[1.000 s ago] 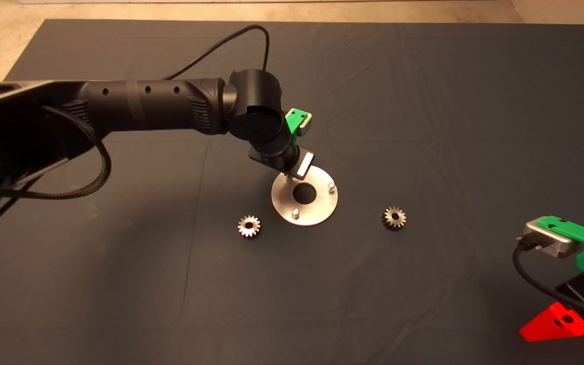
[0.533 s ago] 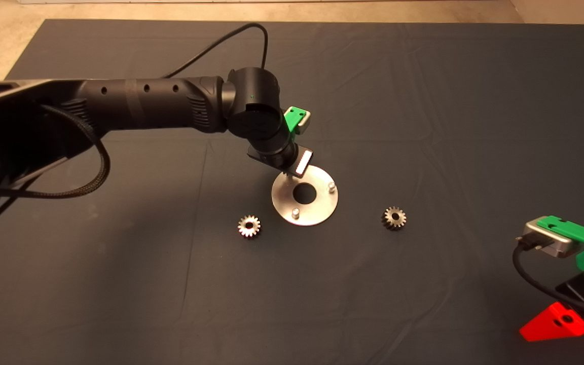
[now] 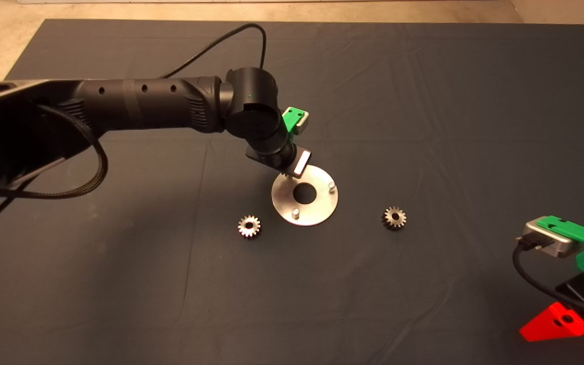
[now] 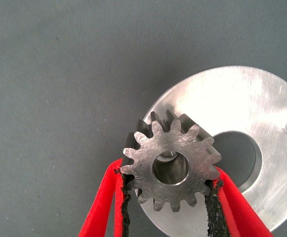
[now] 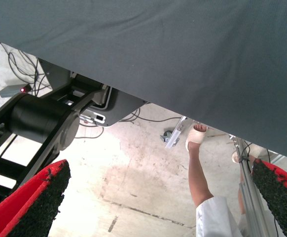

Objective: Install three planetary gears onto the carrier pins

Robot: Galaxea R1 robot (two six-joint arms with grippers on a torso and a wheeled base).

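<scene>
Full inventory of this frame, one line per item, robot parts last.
planetary gears: three, silvery-grey; one held over the disc's rear edge, one on the mat left of the disc, one right of it.
carrier disc: one, shiny metal, mid-mat.
carrier pins: two visible, silver; third hidden.
mat: one, dark.
person's legs: two, on the floor beyond the mat.
left gripper: shut on a gear.
right gripper: open, parked lower right.

The left end effector is gripping a gear between its red fingers, pads pressing on the teeth at either side. The gear is sitting over the rim of the disc, a pin showing through its bore. Grey mat is lying beyond.
</scene>
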